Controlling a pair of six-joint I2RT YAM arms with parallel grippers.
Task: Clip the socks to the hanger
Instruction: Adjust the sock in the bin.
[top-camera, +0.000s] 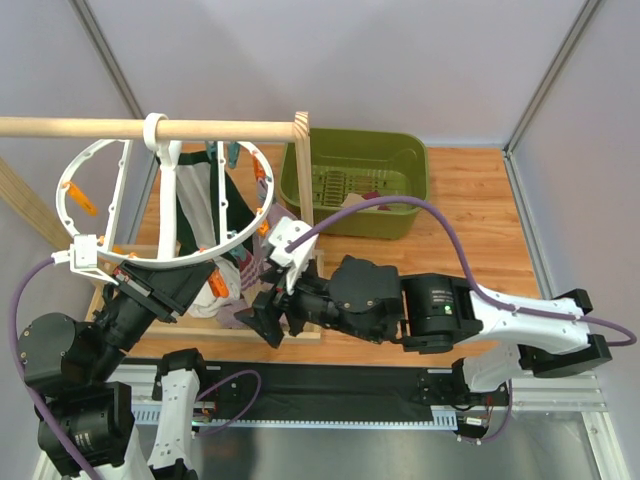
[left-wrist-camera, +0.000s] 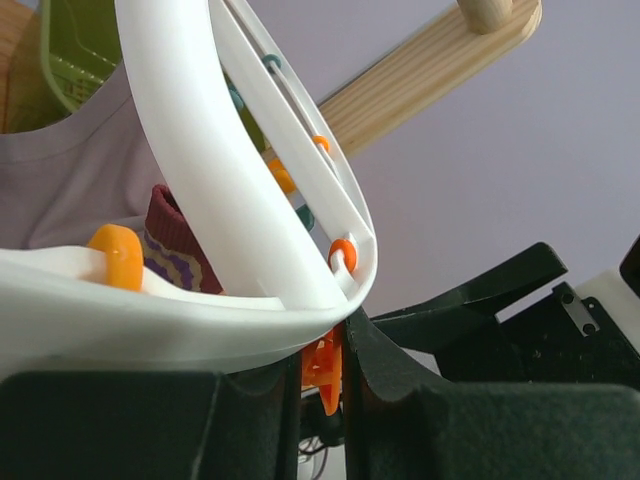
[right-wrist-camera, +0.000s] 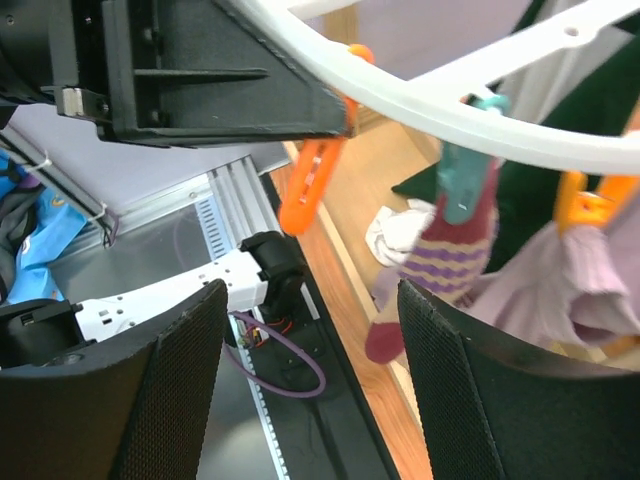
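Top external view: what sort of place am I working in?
Probably a lab test cell staged for laundry: plain grey partition walls, a wooden rod carrying the hanger, a green bin.

In the left wrist view, the orange plastic clip (left-wrist-camera: 325, 385) is mostly hidden between the left gripper (left-wrist-camera: 322, 345) fingers. The white wheel-shaped plastic hanger (left-wrist-camera: 220, 180) is cut off at 12 and 9 o'clock. In the right wrist view, the striped cream-and-maroon sock (right-wrist-camera: 445, 262) is blurred.

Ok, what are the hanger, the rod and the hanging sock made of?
Hanger: looks like white plastic, smooth and glossy, moulded spokes.
Rod: seemingly bare wood, pale tan, matte.
Sock: soft knit fabric, striped, hanging limp from a teal clip; fibre unclear.
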